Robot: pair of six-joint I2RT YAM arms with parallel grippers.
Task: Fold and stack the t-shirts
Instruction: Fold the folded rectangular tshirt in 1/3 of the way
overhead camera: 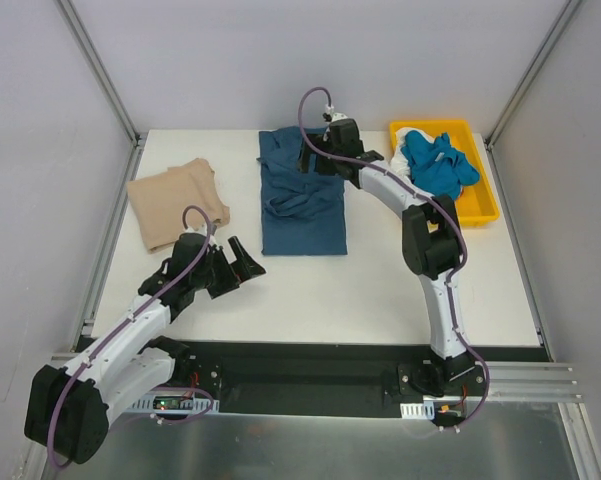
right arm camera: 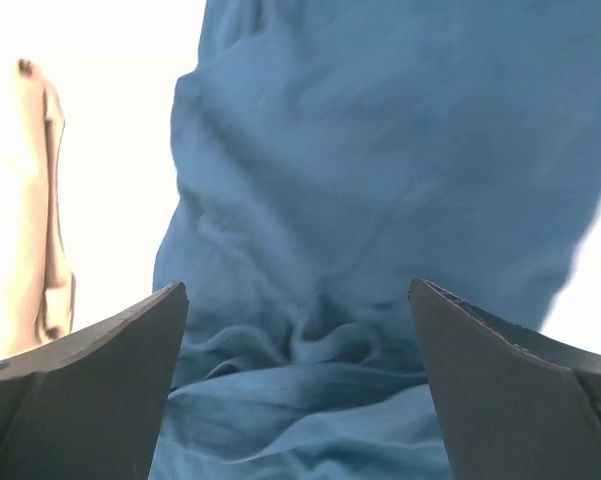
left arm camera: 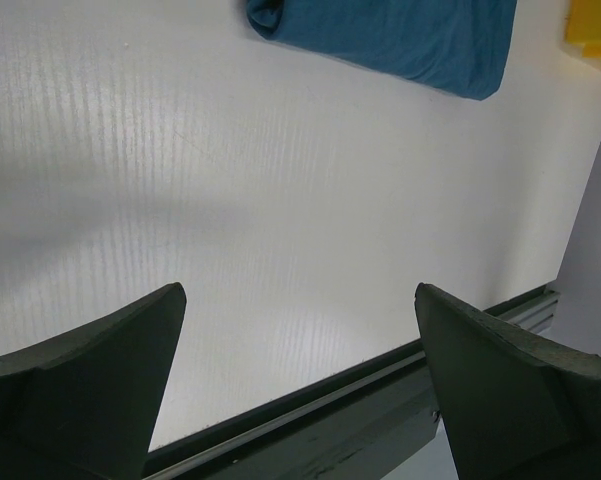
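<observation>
Two tools, jaws apart, nothing held | right tool (overhead camera: 318, 150) hangs over the far half of the dark teal t-shirt (overhead camera: 302, 215), above bunched folds | shirt lies mid-surface (overhead camera: 380, 290), long axis near-to-far | left tool (overhead camera: 242, 262) sits near its near-left corner | judgement: right arm is nearer the folds.

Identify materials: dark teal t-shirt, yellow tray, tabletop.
Dark teal t-shirt: soft knit cloth, likely cotton jersey, matte; it bunches into fine wrinkles.
Yellow tray: probably moulded plastic, smooth with a slight sheen; rigid straight rim, uniform colour.
Table: white board, maybe laminate or fluted plastic; faint parallel ribbing and soft glare show in the left wrist view.
</observation>
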